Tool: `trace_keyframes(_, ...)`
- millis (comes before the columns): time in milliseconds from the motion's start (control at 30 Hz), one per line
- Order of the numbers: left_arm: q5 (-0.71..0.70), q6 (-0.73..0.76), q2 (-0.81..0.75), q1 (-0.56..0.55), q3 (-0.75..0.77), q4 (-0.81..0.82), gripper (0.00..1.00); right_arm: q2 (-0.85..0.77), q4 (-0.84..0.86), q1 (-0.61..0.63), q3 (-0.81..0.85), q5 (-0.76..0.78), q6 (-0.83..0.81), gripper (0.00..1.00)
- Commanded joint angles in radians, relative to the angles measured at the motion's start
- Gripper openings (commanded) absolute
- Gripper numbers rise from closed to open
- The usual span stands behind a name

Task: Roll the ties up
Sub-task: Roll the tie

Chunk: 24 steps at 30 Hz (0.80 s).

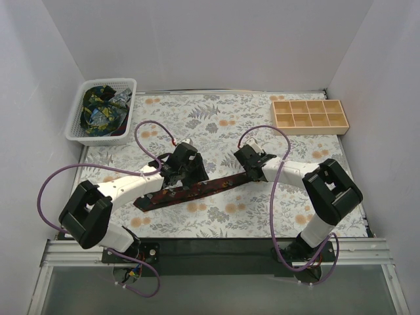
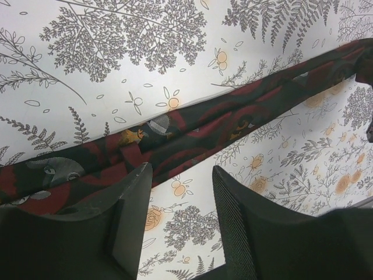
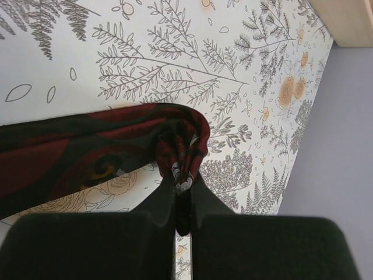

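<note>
A table covered in a floral cloth (image 1: 216, 115) filled the top view. Two white and black arms reached in from its near edge. A maroon necktie (image 1: 197, 190) lay stretched flat on a slant across the middle of the cloth, its wide end toward the left. A white mesh basket (image 1: 73, 128) at the far left corner held more ties (image 1: 102, 111), bunched together. A wooden compartment tray (image 1: 310, 130) sat at the far right.

The step in hand looked like starting the roll at the narrow end. To do it well, the first turn would need to be tight and square to the tie's length. The flat part would need holding down so that the fabric did not drag or skew.

The left arm (image 1: 125, 187) bent inward with its wrist low over the tie's middle. The right arm (image 1: 295, 172) reached left to the tie's narrow end.

The left gripper (image 2: 180, 221) hovered just above the fabric with its fingers (image 2: 131, 210) apart and nothing between them. The right gripper (image 3: 183, 201) had its fingers (image 3: 158, 204) pinched together on the narrow tip, which curled over into a small fold.
</note>
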Motion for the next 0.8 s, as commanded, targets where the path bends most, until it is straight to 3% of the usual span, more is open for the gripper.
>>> trace_keyframes(0, 0.006, -0.027, 0.010, 0.001, -0.014, 0.021, 0.42, 0.009, 0.012, 0.008, 0.022, 0.123, 0.048, 0.01)
trace_keyframes(467, 0.072, -0.023, 0.080, 0.006, -0.016, 0.032, 0.37, 0.062, 0.022, 0.010, 0.062, 0.180, 0.122, 0.01)
trace_keyframes(767, 0.072, -0.024, 0.071, 0.006, -0.023, 0.036, 0.36, 0.119, 0.111, 0.062, 0.032, 0.162, 0.061, 0.01)
